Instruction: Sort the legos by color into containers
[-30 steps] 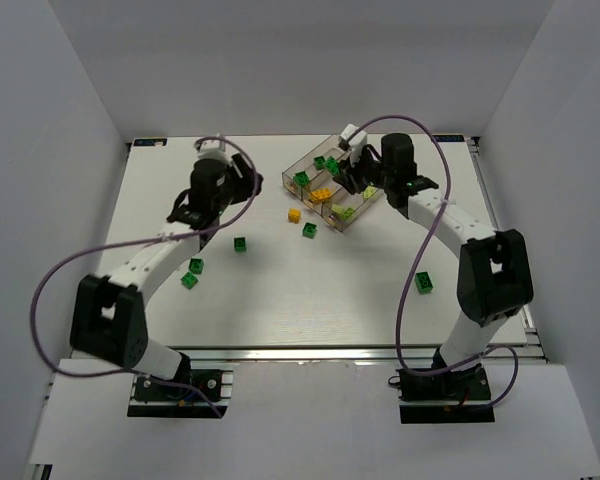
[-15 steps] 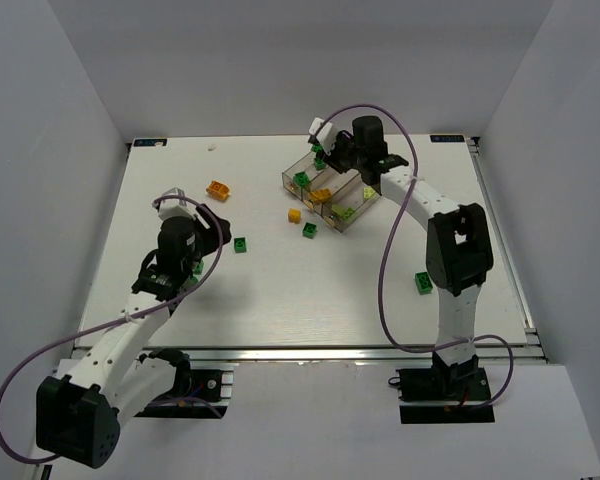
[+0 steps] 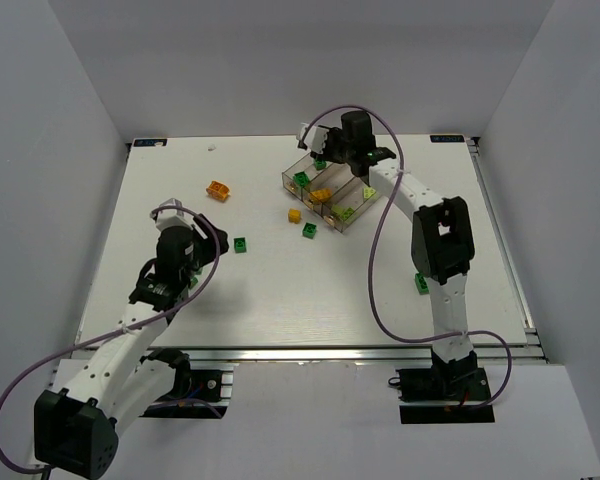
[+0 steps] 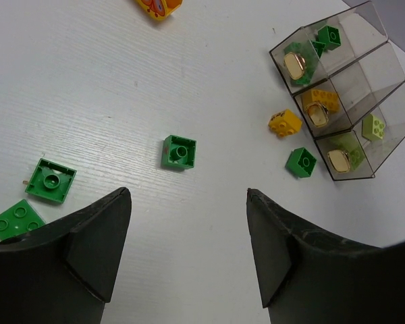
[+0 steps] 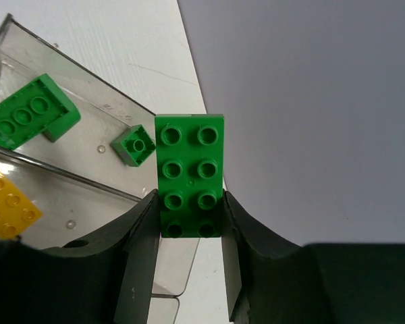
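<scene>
Sorting in progress: the right gripper point(image 5: 189, 202) is clenched on a long dark green plastic brick with eight studs point(image 5: 190, 162), holding it above the far end of the clear plastic three-bin tray point(image 4: 385, 67). Seen from the wrist, the bin just below the brick holds a larger green studded brick point(image 5: 30, 121) and a small green one point(image 5: 136, 145). A yellow brick point(image 5: 10, 209) lies in the bin next to it.

Well away from the tray, on its left side, the left gripper point(image 4: 189, 196) hangs over the white table point(image 3: 280, 290). Its jaws are spread and nothing lies between them.

The left wrist view shows the tray's three bins holding green, orange-yellow and pale yellow-green bricks in turn. Loose pieces remain on the table:
- a small yellow brick point(image 4: 284, 123) just beside the tray's near side
- a green square brick point(image 4: 301, 162) close to the yellow one
- another green square point(image 4: 179, 151) further from the tray
- two flat green bricks point(image 4: 50, 180) point(image 4: 15, 219) well apart from the tray, beside the left gripper
- an orange brick point(image 3: 217, 189) well to the tray's left
- one more green brick point(image 3: 421, 283) by the right arm, well on the tray's near side
</scene>
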You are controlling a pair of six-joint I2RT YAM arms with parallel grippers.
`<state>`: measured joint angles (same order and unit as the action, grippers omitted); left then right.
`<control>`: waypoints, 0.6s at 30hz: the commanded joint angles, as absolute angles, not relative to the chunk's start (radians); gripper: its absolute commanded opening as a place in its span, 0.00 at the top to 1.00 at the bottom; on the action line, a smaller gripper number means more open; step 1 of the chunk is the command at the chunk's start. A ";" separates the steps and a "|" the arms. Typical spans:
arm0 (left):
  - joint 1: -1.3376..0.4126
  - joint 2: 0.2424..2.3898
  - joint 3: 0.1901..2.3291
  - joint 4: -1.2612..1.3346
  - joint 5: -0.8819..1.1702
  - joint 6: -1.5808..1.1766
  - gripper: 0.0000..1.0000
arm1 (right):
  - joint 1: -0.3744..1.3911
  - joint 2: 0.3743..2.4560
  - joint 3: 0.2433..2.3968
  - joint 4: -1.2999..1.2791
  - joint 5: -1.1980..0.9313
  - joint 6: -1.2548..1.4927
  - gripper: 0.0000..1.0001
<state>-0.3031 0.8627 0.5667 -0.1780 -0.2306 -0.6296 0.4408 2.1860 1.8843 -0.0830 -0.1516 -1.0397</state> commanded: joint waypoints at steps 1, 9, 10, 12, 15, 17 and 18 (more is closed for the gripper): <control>-0.302 0.831 0.563 -0.199 -0.252 -0.634 0.21 | 0.443 2.218 1.960 -0.090 -0.124 -1.095 1.00; -0.301 0.782 0.548 -0.232 -0.265 -0.646 0.21 | 0.443 2.299 2.069 -0.141 -0.147 -1.144 1.00; -0.302 0.776 0.545 -0.236 -0.264 -0.649 0.21 | 0.442 2.306 2.085 -0.150 -0.150 -1.150 1.00; -0.302 0.759 0.535 -0.241 -0.267 -0.657 0.21 | 0.440 2.318 2.092 -0.152 -0.160 -1.164 1.00; -0.302 0.743 0.535 -0.264 -0.275 -0.658 0.21 | 0.440 2.345 2.112 -0.160 -0.173 -1.180 1.00; -0.302 0.733 0.534 -0.275 -0.279 -0.660 0.21 | 0.439 2.355 2.126 -0.167 -0.179 -1.184 1.00; -0.302 0.727 0.532 -0.278 -0.284 -0.661 0.21 | 0.440 2.364 2.131 -0.172 -0.186 -1.186 1.00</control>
